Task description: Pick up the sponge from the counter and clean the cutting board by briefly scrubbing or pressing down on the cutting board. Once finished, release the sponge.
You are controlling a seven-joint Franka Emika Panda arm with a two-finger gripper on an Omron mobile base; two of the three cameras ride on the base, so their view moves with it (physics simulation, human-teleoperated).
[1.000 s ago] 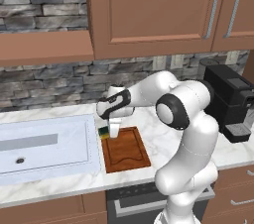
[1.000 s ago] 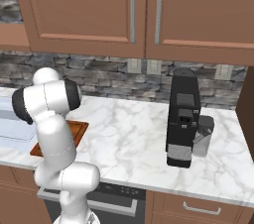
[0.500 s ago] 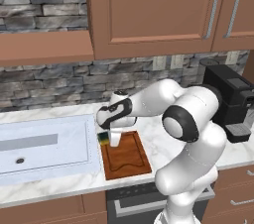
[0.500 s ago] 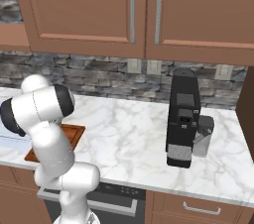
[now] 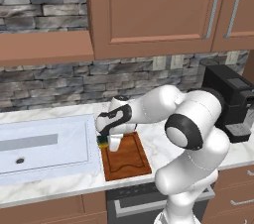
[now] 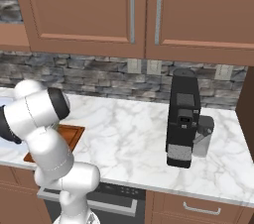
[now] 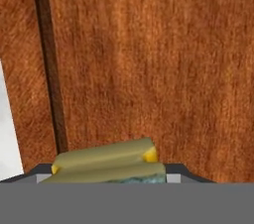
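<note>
I see my tool (image 5: 110, 141) clamped on the sponge (image 7: 106, 164), which sits between its tips, pressed low over the cutting board's (image 5: 130, 161) near-sink corner on the desk (image 6: 129, 134).

One sponge (image 7: 106, 166), one cutting board (image 5: 126, 158) and one sink basin (image 5: 44, 143) sit on the single marble worktop (image 6: 129, 139). One black coffee machine (image 6: 182, 116) stands there, beneath two wooden cabinet doors (image 6: 79, 10).
</note>
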